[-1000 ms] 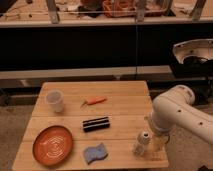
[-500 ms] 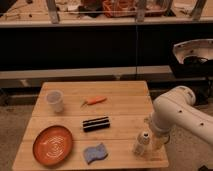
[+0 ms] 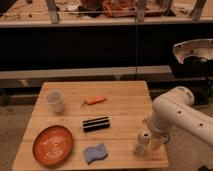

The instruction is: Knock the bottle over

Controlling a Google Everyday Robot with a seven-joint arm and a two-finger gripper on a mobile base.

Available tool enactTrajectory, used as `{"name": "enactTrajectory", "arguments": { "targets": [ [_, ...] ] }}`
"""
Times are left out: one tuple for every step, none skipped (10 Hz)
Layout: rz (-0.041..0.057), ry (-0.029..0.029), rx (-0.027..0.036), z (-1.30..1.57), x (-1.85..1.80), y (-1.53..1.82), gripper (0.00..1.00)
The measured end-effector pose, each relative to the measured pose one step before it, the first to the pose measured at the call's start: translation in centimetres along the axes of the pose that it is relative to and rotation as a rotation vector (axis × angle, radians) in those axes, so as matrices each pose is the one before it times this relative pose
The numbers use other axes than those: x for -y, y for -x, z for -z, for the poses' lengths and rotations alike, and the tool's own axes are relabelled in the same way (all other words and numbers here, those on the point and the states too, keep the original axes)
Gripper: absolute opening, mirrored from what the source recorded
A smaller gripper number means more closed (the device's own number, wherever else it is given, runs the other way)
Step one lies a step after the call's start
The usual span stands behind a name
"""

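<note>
The bottle (image 3: 141,144) is small and whitish-clear with a white cap. It stands near the front right corner of the wooden table (image 3: 120,92), leaning slightly. My white arm (image 3: 175,112) reaches down from the right. My gripper (image 3: 153,142) is right beside the bottle on its right side, at the table's edge, and is mostly hidden by the arm and the bottle.
A clear plastic cup (image 3: 54,100) stands at the back left. An orange carrot-like item (image 3: 95,100) lies mid-back, and a black ribbed object (image 3: 96,123) lies in the centre. An orange plate (image 3: 53,142) and a blue cloth (image 3: 95,152) are at the front. Dark shelving stands behind.
The arm and gripper have barely shifted beside the bottle. The bottle stays in the same spot.
</note>
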Motion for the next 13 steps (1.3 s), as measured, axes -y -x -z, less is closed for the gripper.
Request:
{"name": "enactTrajectory", "arguments": {
  "targets": [
    [0.00535, 0.00111, 0.00353, -0.044, -0.022, 0.096, 0.48],
    [0.00337, 0.00032, 0.00435, -0.014, -0.040, 0.047, 0.48],
    [-0.00014, 0.00162, 0.00245, -0.038, -0.174, 0.084, 0.46],
    [0.00144, 0.00033, 0.00311, -0.035, -0.081, 0.230, 0.41],
    [0.01262, 0.00101, 0.00405, -0.012, 0.042, 0.885, 0.29],
    [0.01915, 0.00362, 0.00229, -0.145, 0.032, 1.045, 0.19],
    [0.01709, 0.00170, 0.00061, -0.176, 0.099, 0.750, 0.11],
    [0.02041, 0.00038, 0.00141, -0.192, 0.087, 0.569, 0.02],
    [0.00505, 0.00211, -0.00252, -0.085, -0.181, 0.020, 0.00],
    [0.00787, 0.00277, 0.00073, 0.030, 0.154, 0.603, 0.00],
    [0.00420, -0.00139, 0.00135, 0.065, 0.618, 0.902, 0.00],
    [0.00742, 0.00326, 0.00193, -0.032, 0.716, 1.040, 0.00],
    [0.00862, 0.00286, 0.00460, -0.050, 0.341, 0.675, 0.00]
  ]
}}
